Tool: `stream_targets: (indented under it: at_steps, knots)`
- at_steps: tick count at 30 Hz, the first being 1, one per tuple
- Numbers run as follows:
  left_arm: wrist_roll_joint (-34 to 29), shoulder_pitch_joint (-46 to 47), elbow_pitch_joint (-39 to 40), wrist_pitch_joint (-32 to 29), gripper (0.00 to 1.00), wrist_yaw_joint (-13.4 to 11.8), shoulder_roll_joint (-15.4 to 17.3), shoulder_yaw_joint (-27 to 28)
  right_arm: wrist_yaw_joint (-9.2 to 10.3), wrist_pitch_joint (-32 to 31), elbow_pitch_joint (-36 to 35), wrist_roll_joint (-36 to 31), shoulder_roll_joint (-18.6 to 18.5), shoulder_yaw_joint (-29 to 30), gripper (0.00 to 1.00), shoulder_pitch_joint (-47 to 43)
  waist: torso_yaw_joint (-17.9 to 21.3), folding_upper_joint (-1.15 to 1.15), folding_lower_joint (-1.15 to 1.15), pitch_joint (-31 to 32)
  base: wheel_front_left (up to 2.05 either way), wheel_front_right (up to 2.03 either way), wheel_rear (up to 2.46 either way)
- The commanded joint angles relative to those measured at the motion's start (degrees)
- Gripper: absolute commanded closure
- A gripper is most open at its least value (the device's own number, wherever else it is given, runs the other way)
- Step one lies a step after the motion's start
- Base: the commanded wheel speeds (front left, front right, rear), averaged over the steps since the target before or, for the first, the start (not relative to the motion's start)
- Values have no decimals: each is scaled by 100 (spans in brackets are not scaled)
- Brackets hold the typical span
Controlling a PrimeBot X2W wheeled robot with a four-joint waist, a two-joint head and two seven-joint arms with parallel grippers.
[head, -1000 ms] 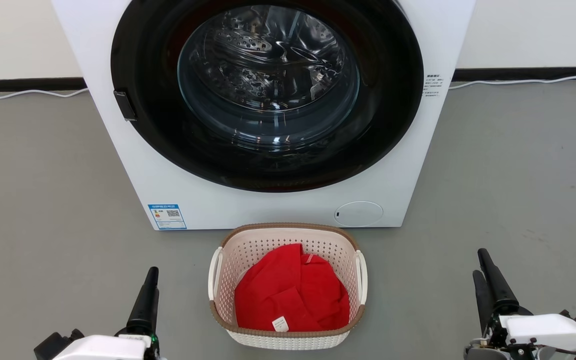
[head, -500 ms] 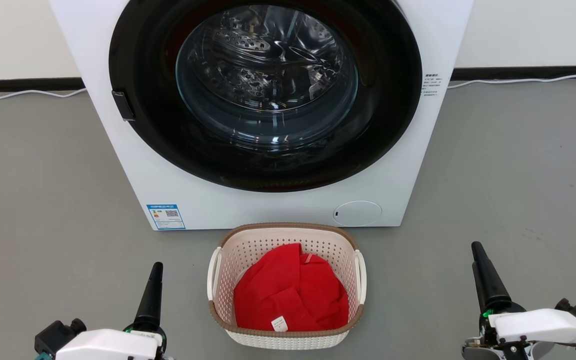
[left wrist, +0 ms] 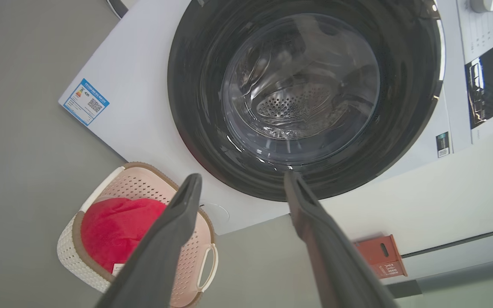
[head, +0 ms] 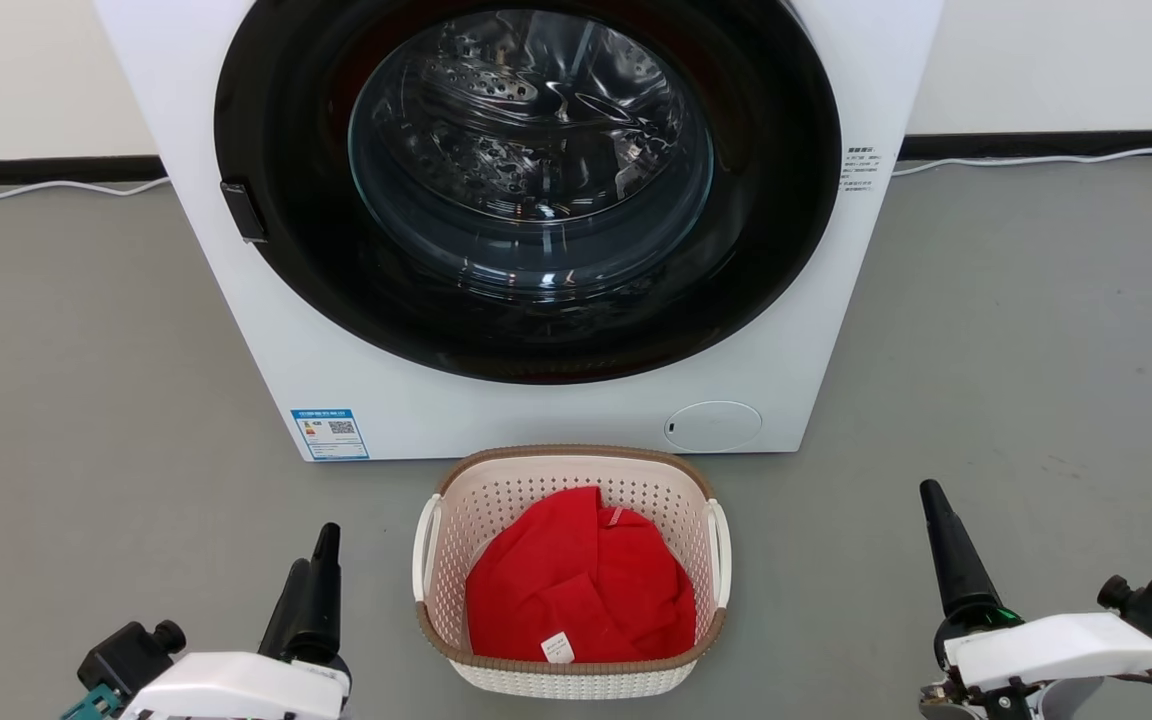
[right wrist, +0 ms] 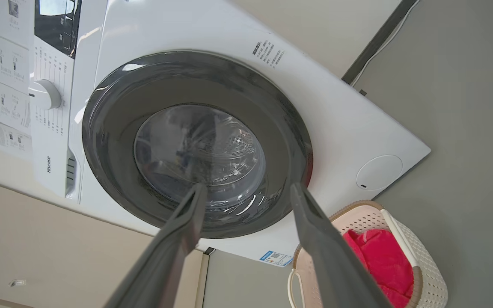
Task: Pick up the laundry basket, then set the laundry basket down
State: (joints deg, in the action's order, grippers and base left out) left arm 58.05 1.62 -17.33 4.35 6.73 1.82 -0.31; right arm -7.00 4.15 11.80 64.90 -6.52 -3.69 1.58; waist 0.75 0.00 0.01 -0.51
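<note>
The laundry basket (head: 576,453), cream with perforated walls, a brown rim and white side handles, stands on the grey floor just in front of the washing machine. A red cloth (head: 576,590) lies in it. My left gripper (head: 316,548) hovers low to the basket's left, open and empty, apart from the left handle (head: 423,545). My right gripper (head: 934,500) sits farther off to the right, also open and empty. In the left wrist view the open left gripper (left wrist: 242,176) has the basket (left wrist: 69,252) at lower left. In the right wrist view the open right gripper (right wrist: 248,188) has the basket (right wrist: 432,273) at lower right.
A white front-loading washing machine (head: 266,330) with a closed dark round door (head: 531,150) stands right behind the basket. A white cable (head: 36,187) runs along the wall base. An orange-red box (left wrist: 379,256) sits by the wall beside the machine. Bare grey floor (head: 1036,350) lies on both sides.
Both grippers have drifted inward toward the basket, the left one rightward and the right one leftward, with their wrists turning. The basket has stayed put.
</note>
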Motion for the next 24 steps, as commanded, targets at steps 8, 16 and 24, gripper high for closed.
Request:
stream_targets:
  at_steps: [8,16,24]
  knots:
    - [-804,358,113,183,0,-119,57,31,-30,203,-156,-835,-63,-59,0,317,9,0,0,-4,0,0,0]
    - [-1471,373,165,317,0,-232,64,-21,-32,337,-161,-1522,-24,-74,0,327,21,0,0,-8,0,0,0]
    - [-1910,410,151,451,0,-270,72,-80,-35,471,-158,-2128,-50,-166,0,365,27,0,0,-7,0,0,0]
